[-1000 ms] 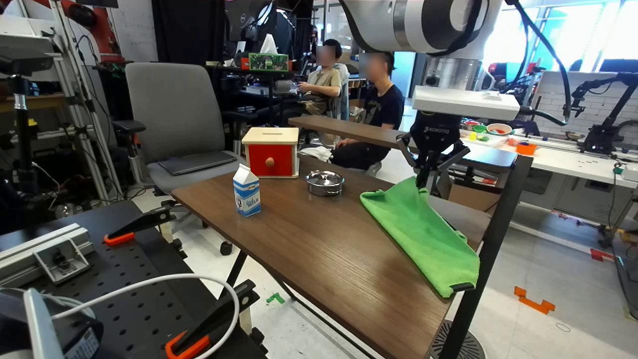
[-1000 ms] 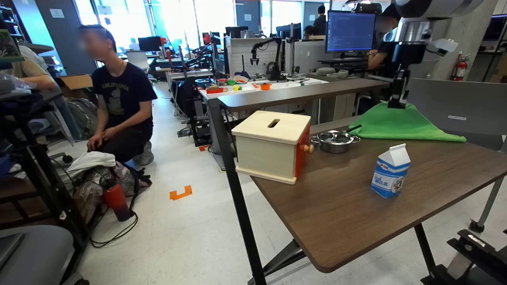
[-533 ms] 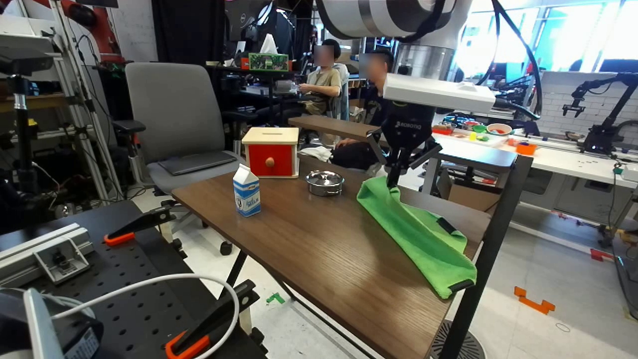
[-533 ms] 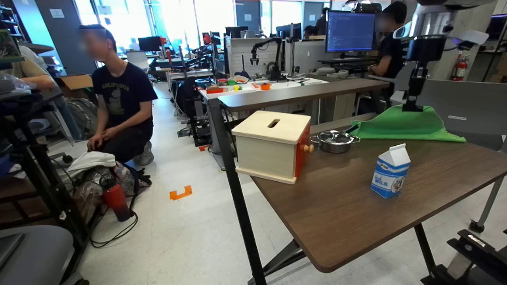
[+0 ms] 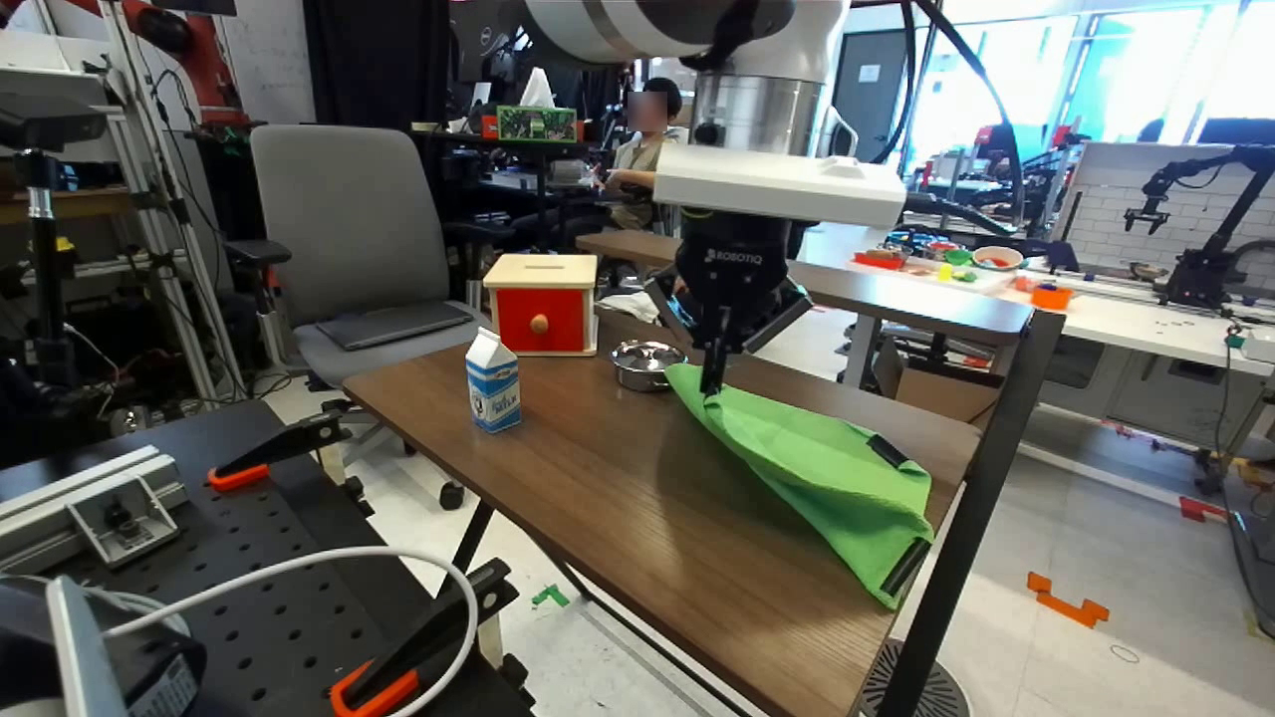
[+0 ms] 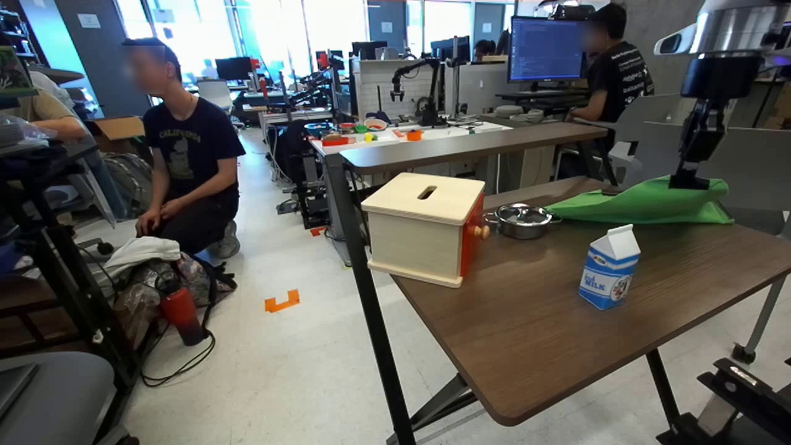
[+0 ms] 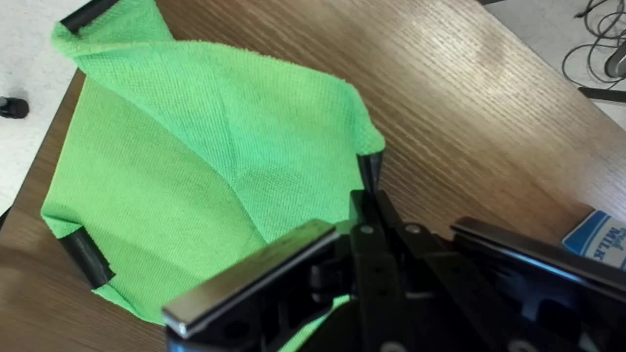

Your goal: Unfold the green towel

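The green towel (image 5: 812,453) lies on the brown table, partly spread, with its gripped edge raised. It also shows in an exterior view (image 6: 636,203) and in the wrist view (image 7: 195,142). My gripper (image 5: 711,386), also in an exterior view (image 6: 689,181), is shut on a dark tab (image 7: 370,168) at the towel's edge. In the wrist view the fingertips (image 7: 372,198) are pressed together around it. Two more dark tabs show at other edges, one at the lower left (image 7: 88,256) and one at the top left (image 7: 90,13). A long crease runs through the cloth. Part of the towel is hidden under the gripper.
A steel pot (image 5: 647,366) stands close to a free end of the towel. A milk carton (image 5: 494,383) and a wooden box with a red front (image 5: 543,309) stand on the table (image 5: 618,498). The table's edge and a black leg (image 5: 996,448) are beside the towel's far end.
My gripper has moved left in one exterior view and right in another, pulling the gripped towel edge along toward the milk carton's side of the table. The towel has stretched out and shows more of its surface.
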Robot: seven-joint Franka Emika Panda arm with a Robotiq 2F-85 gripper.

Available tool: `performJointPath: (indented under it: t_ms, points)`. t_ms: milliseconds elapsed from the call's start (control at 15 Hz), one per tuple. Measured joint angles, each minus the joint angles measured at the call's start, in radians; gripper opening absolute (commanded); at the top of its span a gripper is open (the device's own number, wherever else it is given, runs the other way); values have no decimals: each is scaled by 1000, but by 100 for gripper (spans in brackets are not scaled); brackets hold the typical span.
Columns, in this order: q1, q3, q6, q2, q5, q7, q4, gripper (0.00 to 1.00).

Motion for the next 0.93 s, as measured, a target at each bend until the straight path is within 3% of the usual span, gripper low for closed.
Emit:
performJointPath:
  t_ms: [333, 400, 467, 600, 933]
  points:
    - [32, -25, 307, -137, -21, 121, -309, 1]
    - [45, -33, 376, -162, -32, 166, -372, 29]
    - [58, -42, 442, -184, -42, 221, -430, 31]
    - [100, -78, 558, -219, -95, 353, -527, 44]
    - [288, -294, 620, -252, -317, 669, -598, 81]
